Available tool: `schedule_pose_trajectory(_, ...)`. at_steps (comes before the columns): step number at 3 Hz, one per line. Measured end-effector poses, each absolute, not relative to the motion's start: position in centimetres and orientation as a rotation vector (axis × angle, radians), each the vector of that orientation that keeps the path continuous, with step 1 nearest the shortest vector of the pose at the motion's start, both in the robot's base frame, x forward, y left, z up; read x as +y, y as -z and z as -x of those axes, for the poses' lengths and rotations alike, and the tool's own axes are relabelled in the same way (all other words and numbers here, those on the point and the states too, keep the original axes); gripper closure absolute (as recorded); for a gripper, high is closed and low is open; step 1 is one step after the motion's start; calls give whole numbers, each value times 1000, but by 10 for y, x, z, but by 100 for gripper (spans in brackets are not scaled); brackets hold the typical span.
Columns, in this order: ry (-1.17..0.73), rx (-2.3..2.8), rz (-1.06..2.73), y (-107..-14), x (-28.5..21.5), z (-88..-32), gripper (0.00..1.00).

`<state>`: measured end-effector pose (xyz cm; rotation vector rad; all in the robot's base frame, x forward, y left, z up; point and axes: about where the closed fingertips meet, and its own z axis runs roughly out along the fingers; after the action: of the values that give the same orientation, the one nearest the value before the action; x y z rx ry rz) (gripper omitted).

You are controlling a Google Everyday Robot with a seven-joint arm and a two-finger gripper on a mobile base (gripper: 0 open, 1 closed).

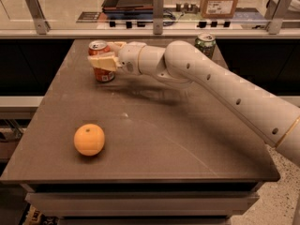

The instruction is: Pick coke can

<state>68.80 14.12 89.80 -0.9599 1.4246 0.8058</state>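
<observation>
Near the left front of the worktop point(187, 139), an orange point(89, 139), well apart from the rest. Farther back, coke can point(103, 75) upright on the worktop, clasped at mid-height by the jaws of the gripper point(101, 56). Behind the white arm point(225, 93), toward the right, a green can point(205, 43).

White tubular arm point(225, 88) with small dark holes and a gold ring; cream gripper point(102, 53) at the coke can point(104, 74).
</observation>
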Motion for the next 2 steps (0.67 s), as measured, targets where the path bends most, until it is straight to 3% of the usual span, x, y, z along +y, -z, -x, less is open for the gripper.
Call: schedule_pose_trajectory(2, -810, 1400, 971, -914, 135, -692, 100)
